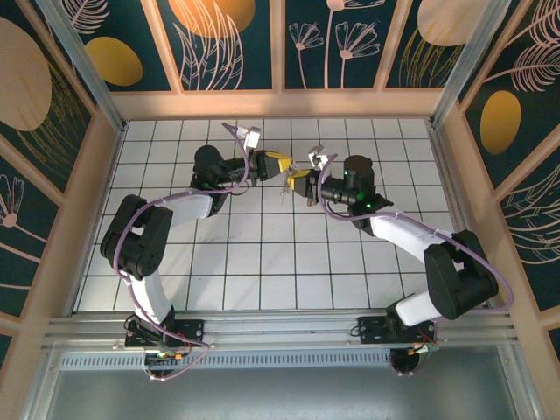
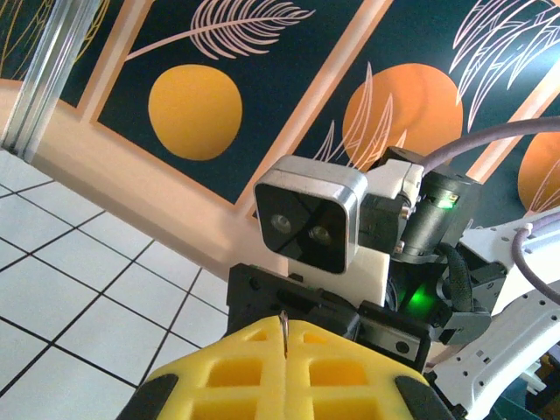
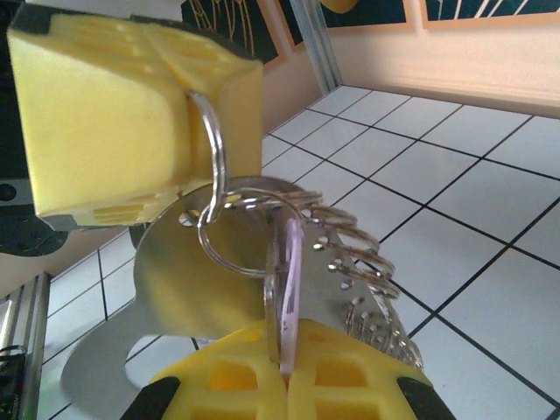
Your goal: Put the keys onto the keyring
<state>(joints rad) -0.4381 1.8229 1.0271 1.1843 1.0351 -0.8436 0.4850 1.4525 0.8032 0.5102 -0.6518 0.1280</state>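
The tiled table [image 1: 262, 262] carries nothing of the task; the work is held in the air between the two arms. The left gripper [image 1: 274, 162] is clenched, and the keyring [image 3: 213, 144] emerges from the seam between its yellow fingers [image 3: 105, 114] and curves down below them. The right gripper [image 1: 300, 183] is also clenched, grasping the key [image 3: 286, 280] edge-on between its own fingers [image 3: 350, 376], lilac head uppermost. A broad flat metal tag [image 3: 171, 280] hangs from the ring below the left fingers and just behind the key. A bumpy coiled strip [image 3: 363, 271] trails from the ring to the far side of the key, above the right fingertips. The lower arc of the ring lies against the key's head, directly above the right fingers. Whether the ring passes through the key's hole cannot be told, as the head is seen on edge. Assessment: both items are secured and brought together, so the approach is complete. Threading appears underway at best. Outstanding are confirmed passage of the key onto the ring and release by both grippers.
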